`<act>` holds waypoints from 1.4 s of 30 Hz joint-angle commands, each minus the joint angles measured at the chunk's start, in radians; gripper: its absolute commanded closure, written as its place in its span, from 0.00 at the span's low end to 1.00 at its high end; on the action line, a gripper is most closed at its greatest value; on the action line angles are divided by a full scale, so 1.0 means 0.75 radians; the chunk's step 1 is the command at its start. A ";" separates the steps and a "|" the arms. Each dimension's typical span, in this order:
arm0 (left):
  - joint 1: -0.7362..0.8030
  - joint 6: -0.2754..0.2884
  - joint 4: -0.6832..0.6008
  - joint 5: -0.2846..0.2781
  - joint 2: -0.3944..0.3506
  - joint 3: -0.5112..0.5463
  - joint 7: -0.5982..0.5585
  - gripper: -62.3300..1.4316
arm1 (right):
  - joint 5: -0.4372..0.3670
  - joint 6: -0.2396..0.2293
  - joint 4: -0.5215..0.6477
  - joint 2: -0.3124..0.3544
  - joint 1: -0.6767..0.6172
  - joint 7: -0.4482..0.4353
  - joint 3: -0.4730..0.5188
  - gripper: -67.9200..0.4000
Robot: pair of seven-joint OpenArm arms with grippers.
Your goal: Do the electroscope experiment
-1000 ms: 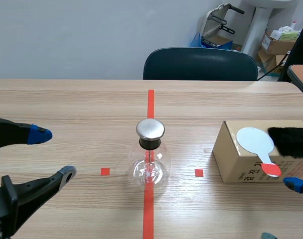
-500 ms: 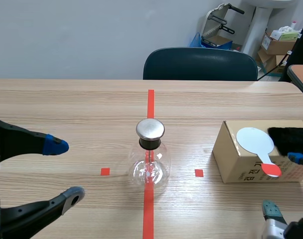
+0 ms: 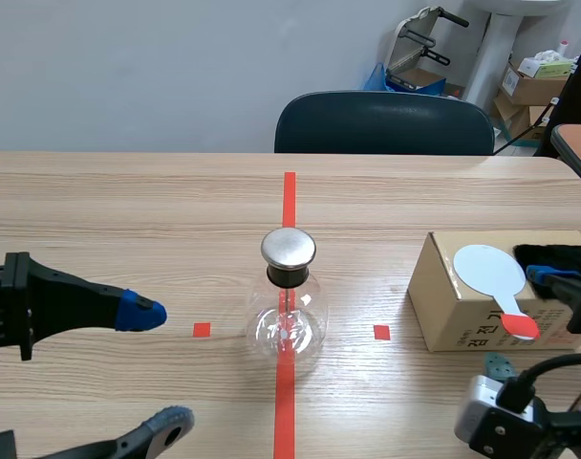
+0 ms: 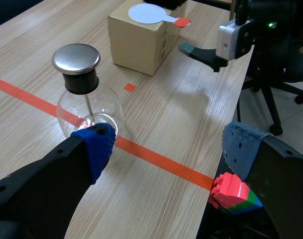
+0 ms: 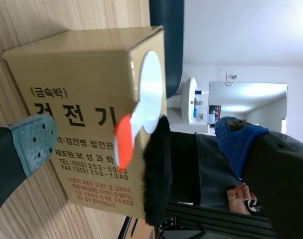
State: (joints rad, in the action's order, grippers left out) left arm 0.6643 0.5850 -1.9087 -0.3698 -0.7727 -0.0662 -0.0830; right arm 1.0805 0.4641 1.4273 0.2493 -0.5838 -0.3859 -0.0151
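The electroscope, a round glass flask (image 3: 289, 320) with a metal cap (image 3: 289, 248), stands on the red centre line. To its right, on a cardboard box (image 3: 453, 306), lie a white disc paddle with a red handle (image 3: 491, 271) and a black fur piece (image 3: 558, 258). My left gripper (image 3: 155, 368) is open, left of the flask (image 4: 86, 107), its fingers (image 4: 94, 147) wide apart. My right gripper (image 3: 525, 320) is open at the box's near right corner. In the right wrist view the paddle (image 5: 147, 89) and fur (image 5: 161, 169) lie ahead, between the spread fingers (image 5: 32, 142).
A dark chair (image 3: 384, 122) stands behind the table, with stacked cardboard boxes (image 3: 534, 81) at the back right. In the left wrist view the right arm's gripper (image 4: 206, 52) hangs near the box (image 4: 139, 42), and coloured toy bricks (image 4: 233, 191) sit past the table edge.
My left gripper has moved right, closer to the flask, with its fingers spread as before. My right gripper has come up into view beside the box, nearer the paddle.
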 commanded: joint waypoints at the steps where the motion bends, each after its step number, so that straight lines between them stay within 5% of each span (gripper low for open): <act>1: -0.012 0.006 -0.022 -0.015 0.006 -0.013 -0.034 0.25 | -0.003 0.014 -0.020 0.008 0.026 0.008 0.004 0.00; 42: -0.011 0.007 -0.022 -0.015 0.014 -0.048 -0.038 0.25 | 0.020 0.015 -0.060 0.007 0.073 -0.026 0.004 0.00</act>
State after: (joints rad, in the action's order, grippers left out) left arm 0.6643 0.5850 -1.9087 -0.3702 -0.7700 -0.0933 -0.1013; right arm 1.0931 0.4637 1.3670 0.2493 -0.5354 -0.4095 -0.0154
